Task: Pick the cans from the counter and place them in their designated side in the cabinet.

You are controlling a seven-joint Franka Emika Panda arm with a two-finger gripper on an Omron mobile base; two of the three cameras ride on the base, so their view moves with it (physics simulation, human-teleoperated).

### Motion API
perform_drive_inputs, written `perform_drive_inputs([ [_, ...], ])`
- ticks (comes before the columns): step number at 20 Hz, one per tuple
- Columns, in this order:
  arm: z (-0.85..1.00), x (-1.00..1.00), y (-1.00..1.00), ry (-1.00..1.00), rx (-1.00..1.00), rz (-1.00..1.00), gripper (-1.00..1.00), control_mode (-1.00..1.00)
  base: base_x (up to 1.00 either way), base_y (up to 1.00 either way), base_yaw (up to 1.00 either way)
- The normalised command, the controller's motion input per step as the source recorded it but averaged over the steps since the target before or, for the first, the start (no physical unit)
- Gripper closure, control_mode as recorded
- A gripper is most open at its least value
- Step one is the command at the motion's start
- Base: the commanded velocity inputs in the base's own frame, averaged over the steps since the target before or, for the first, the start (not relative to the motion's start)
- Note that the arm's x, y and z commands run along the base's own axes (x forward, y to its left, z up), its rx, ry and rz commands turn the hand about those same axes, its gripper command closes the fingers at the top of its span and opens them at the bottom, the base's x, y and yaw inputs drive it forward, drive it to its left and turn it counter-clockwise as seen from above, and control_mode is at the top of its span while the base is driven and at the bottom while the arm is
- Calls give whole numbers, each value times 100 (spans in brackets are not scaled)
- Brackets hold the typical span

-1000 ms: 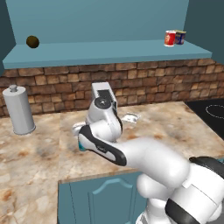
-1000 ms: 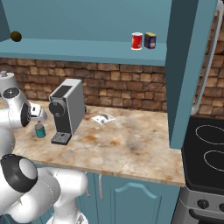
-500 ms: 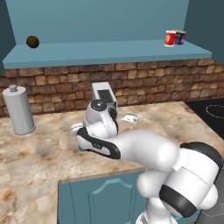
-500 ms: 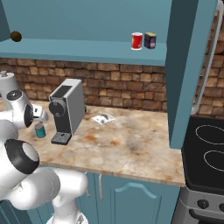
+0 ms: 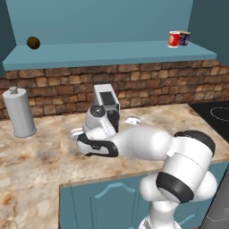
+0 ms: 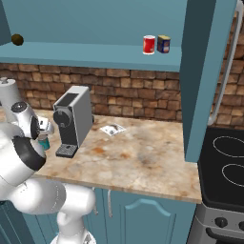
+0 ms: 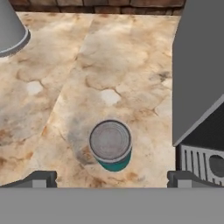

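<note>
Your arm is folded low over the counter [image 5: 40, 156], elbow swung left, wrist turned so the gripper [image 7: 111, 177] points straight down. Its fingertips [image 7: 39, 178] stand spread wide with nothing between them. The teal can [image 7: 110, 145] sits upright on the stone directly below, centred between the tips and untouched, just beside the grey coffee machine [image 6: 72, 120]. The red can [image 6: 149, 45] already stands on the cabinet [image 6: 95, 52] shelf, next to the dark blue can [image 6: 164, 44].
</note>
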Motion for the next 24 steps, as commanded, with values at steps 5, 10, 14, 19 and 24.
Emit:
perform_drive_inputs([
  [5, -19, 22, 9, 2, 1, -2, -100, -100, 0, 0, 0],
  [10, -18, 20, 9, 3, 2, -2, -100, -100, 0, 0, 0],
  [14, -19, 18, 10, 2, 1, -2, -100, -100, 0, 0, 0],
  [19, -24, 14, 11, 1, 0, -2, -100, -100, 0, 0, 0],
  [24, -26, 14, 12, 0, 0, -2, -100, -100, 0, 0, 0],
])
